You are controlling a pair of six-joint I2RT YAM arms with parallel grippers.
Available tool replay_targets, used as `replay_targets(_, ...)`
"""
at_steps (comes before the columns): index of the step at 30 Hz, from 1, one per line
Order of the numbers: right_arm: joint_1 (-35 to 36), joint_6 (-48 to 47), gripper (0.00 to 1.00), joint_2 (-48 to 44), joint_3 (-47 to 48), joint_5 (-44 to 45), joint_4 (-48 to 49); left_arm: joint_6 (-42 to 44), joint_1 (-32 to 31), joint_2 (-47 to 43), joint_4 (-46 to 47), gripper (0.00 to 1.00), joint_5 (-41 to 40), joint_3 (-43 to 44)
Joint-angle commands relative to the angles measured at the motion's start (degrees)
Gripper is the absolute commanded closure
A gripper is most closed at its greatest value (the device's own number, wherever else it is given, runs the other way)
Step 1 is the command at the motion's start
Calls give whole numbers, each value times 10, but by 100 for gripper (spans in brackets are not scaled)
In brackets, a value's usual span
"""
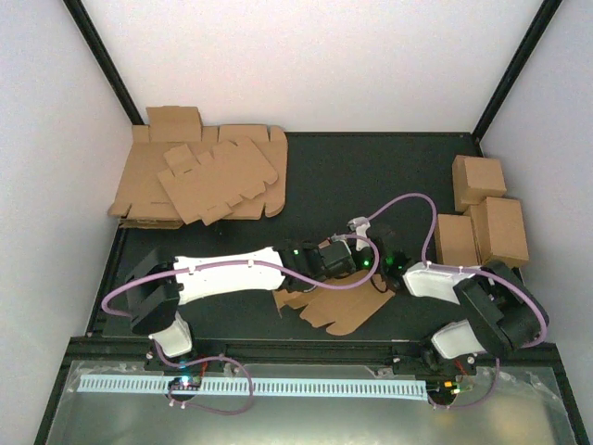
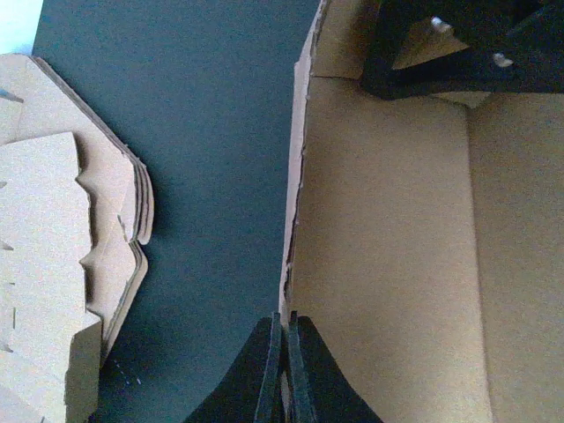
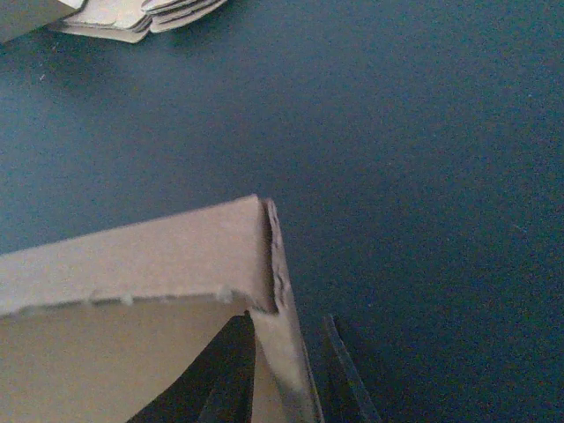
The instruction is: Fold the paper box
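Paper box (image 1: 338,311): a single die-cut piece of plain brown cardboard, matte and fibrous, its outline notched with flaps and tabs. It is lying at the middle of the near edge of the table (image 1: 371,176), between the two arms. One panel is standing up from the dark mat along a crease, and its raw edge is showing the fluted core.

Left gripper (image 2: 284,339): its black fingers are pressing together on the thin edge of that panel. This is probably to steady the sheet while the crease is being worked.

Right gripper (image 3: 285,322): its fingers are standing slightly apart astride an upright corner flap, with a gap showing on one side. It appears to be guiding the flap rather than clamping it.

Heap of blanks (image 1: 199,181): this is lying in the far left corner of the table, many flat layers of the same brown card fanned loosely. It is presumably stock, sitting well apart from the work.

Folded boxes (image 1: 486,218): these are sitting along the right edge of the table as squat, closed, square-cornered blocks.
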Motion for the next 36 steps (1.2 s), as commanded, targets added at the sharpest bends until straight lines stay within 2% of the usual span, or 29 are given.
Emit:
replay_targets(1,1,-1,75,-22,-17,25,40,-14,-3,7,-11,98,3,7)
replay_targets(5,0,-16,77,-17,-16,31,44,-11,-4,-10,-2,98,13,1)
replay_targets(7,0,-21,85,-13,-18,33,53,-7,-4,-23,10,98,26,-5)
replay_targets(10,0,-28,91,-10,-24,29,71,-2,-4,-39,21,98,44,-13)
replay_targets(11,0,-30,96,-9,-25,29,74,-2,-3,-42,23,98,46,-15)
replay_targets(13,1,-37,98,-6,-25,21,75,-2,-2,-46,24,98,49,-17)
replay_targets(15,1,-45,96,-10,-29,8,79,-6,-3,-47,24,98,53,-16)
replay_targets(17,1,-45,89,-20,-40,13,87,-10,-3,-48,24,98,60,-14)
replay_targets(20,1,-46,75,-31,-49,24,92,-12,-3,-52,28,98,71,-13)
replay_targets(29,0,-54,73,-50,-69,3,129,-3,0,-53,8,98,100,0)
replay_targets(30,1,-55,75,-50,-70,3,128,-3,1,-53,7,98,101,1)
replay_targets(34,1,-55,97,-50,-71,10,127,-5,1,-54,5,98,107,3)
replay_targets(36,1,-54,98,-54,-73,17,127,-7,1,-55,4,98,109,6)
